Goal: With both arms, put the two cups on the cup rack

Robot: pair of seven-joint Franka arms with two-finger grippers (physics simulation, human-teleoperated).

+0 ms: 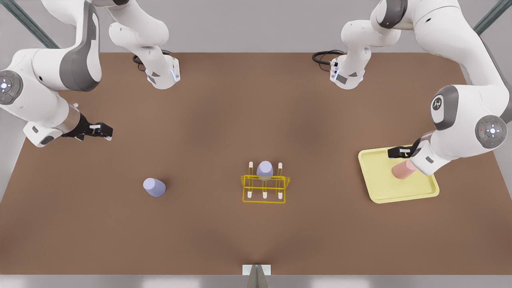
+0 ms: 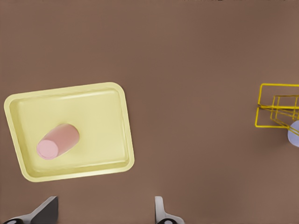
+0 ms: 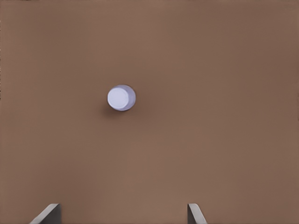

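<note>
Nearest us, yellow rack [image 1: 265, 186] carries a greyish cup [image 1: 265, 170], lavender cup [image 1: 154, 187] sits on table [image 1: 256, 240] below released right gripper [image 1: 105, 132], we see released left gripper [image 1: 394, 152] above pink cup [image 1: 403, 169] on tray [image 1: 380, 192].

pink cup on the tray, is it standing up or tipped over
Standing up. The pink cup stands upside down inside the pale-yellow tray; the left wrist view shows its long side wall and one round end facing up.
</note>
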